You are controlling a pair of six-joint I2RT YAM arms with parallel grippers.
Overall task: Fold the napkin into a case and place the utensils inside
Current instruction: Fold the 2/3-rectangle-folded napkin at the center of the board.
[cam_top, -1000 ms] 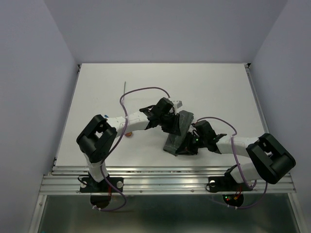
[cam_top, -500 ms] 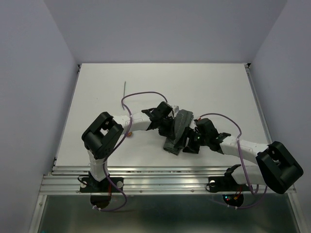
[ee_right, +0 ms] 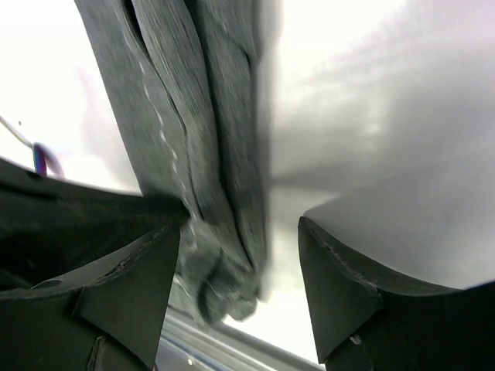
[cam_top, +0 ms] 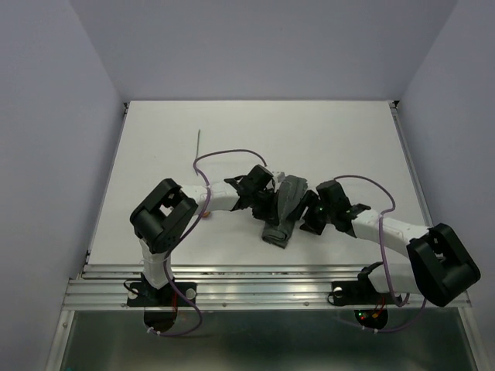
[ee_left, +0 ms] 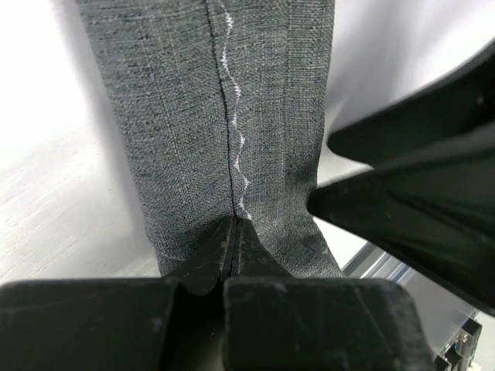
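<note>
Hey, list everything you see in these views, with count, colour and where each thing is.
napkin: one, dark grey, folded into a narrow strip, mid-table between the two arms
stick: one, thin grey, far left part of the table, apart from the napkin
table: one, white, under everything
left gripper: one, black, shut on the napkin at its seam
right gripper: one, black, open, right beside the napkin

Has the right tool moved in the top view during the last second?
Yes. The right tool has drawn back slightly rightward, toward the right edge of the table, off the near end of the napkin, and stands open.
</note>
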